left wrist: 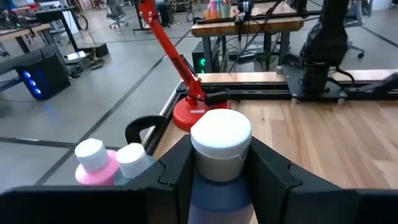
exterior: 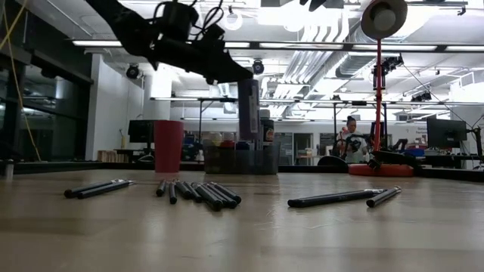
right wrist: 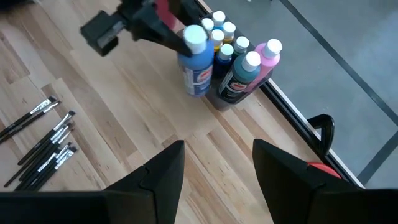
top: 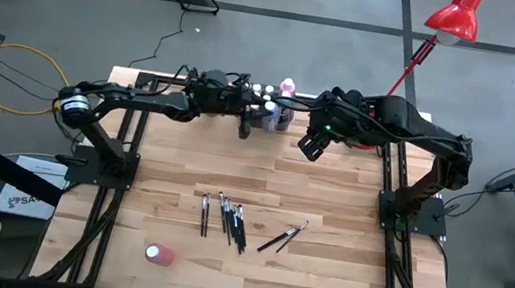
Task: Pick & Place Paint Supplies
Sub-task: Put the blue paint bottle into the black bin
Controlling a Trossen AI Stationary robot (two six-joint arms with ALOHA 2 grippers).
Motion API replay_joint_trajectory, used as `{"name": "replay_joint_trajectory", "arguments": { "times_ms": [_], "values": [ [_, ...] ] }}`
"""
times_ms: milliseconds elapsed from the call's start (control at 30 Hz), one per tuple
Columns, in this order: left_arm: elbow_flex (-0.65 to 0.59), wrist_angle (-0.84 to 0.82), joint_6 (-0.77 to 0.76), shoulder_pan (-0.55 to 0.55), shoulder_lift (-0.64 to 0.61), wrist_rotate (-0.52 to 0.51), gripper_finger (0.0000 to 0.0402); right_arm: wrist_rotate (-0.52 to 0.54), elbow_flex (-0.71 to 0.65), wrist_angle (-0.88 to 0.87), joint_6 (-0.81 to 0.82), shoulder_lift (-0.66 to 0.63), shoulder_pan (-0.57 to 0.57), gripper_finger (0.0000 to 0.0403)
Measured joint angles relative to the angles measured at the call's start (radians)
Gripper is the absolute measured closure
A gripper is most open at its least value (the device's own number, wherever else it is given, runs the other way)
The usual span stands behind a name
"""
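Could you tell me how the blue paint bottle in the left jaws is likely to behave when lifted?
The blue paint bottle looks rigid, so it probably won't deform. The left gripper grips just under the white cap, so it may swing slightly. Being tall and narrow, it could tip when set down.

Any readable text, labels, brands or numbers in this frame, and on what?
"SA": start of a cut-off word on the white box on the floor left of the table; the rest is hidden.
Blue paint bottle held in the left gripper: oval label, print too blurred to read.
Teal bottle: label too blurred to read.
Nothing else is legible.
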Motion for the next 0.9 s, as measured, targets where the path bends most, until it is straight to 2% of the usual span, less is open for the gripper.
{"name": "replay_joint_trajectory", "arguments": {
  "times_ms": [133, 433, 900],
  "values": [
    [0.028, -0.006, 0.006, 0.011, 0.033, -0.006, 0.029, 0.0, 0.0, 0.0, -0.007, 0.0, 0.0, 0.022],
    [0.033, -0.012, 0.053, 0.031, 0.052, -0.123, 0.029, -0.003, 0.0, 0.0, -0.024, 0.0, 0.0, 0.022],
    [0.033, -0.025, 0.019, 0.09, 0.082, -0.099, 0.029, -0.003, 0.0, 0.0, -0.037, 0.0, 0.0, 0.022]
  ]
}}
